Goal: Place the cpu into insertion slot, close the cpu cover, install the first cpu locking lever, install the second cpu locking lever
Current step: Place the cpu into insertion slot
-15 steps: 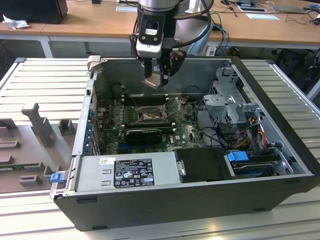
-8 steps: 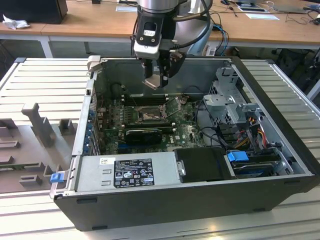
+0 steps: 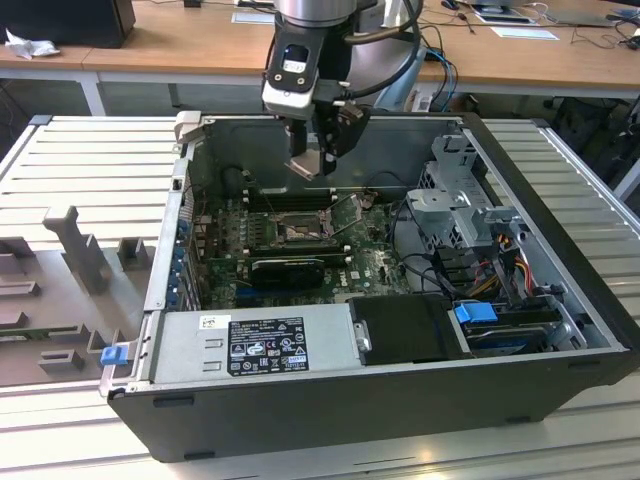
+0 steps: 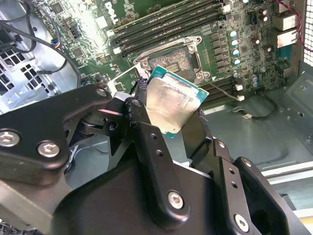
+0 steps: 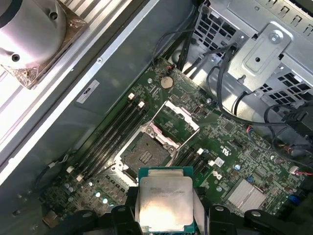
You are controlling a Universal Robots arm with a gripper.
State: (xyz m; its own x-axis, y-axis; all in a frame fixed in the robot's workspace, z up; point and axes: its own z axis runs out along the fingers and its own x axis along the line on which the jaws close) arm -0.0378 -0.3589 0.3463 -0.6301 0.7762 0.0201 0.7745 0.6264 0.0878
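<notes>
The end effector point(image 3: 316, 163) hangs over the open case point(image 3: 400, 405), which lies on its side on the ribbed metal desk point(image 3: 90, 170). Its fingers are clamped on the cpu point(image 3: 311, 165), gripping it by two opposite edges. In both wrist views the chip sits between the black fingers point(image 4: 139, 117) with its silvery top point(image 4: 173, 103) facing the camera and its green rim showing around it point(image 5: 165, 200). The cpu is in the air, clear of the board point(image 3: 372, 265) and tilted rather than level. It is above the slot point(image 3: 300, 232) and not touching it. The slot lies open, and its contact field shows bare inside a dark frame in both wrist views point(image 4: 173, 61) point(image 5: 145, 155). In the first wrist view the cover point(image 5: 183, 113) stands swung up from the slot's far edge, with green board visible through its window. Long memory sockets point(image 5: 110, 137) run along both sides of the slot. In the exterior view a black card point(image 3: 288, 268) lies just in front of the slot, with the grey power supply point(image 3: 260, 340) nearer the camera. Drive bays and cables point(image 3: 480, 250) fill the case toward the exterior view's right.
</notes>
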